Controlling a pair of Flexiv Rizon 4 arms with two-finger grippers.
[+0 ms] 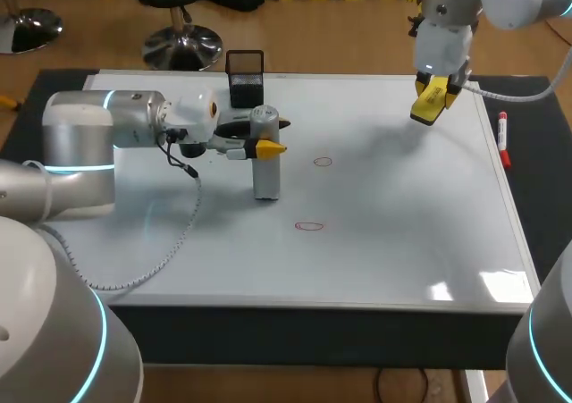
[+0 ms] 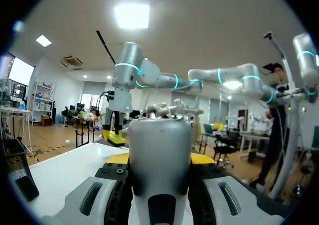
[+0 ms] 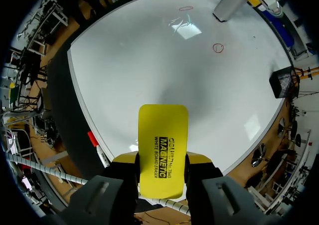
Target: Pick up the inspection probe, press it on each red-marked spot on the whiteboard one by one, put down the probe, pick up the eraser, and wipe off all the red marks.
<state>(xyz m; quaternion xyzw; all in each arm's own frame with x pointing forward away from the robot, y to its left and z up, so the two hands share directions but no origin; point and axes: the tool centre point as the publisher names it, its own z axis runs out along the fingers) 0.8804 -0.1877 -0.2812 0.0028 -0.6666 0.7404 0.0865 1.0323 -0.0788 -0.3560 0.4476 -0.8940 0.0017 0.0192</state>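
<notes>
Red marks (image 1: 323,162) (image 1: 309,226), two, lie beyond the left end effector (image 1: 268,148) clamping one grey probe (image 1: 265,175); right end effector (image 1: 432,99) grips one yellow eraser (image 3: 163,145), one marker (image 1: 503,138) beside it.

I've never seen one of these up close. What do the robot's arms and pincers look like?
Both the left arm and right arm are thick, rounded tubes in silver-grey and white, with thin glowing cyan rings at the joints. The left gripper and right gripper each have dark bases and two bright yellow fingertips. A white coiled cable trails from the left wrist.
</notes>
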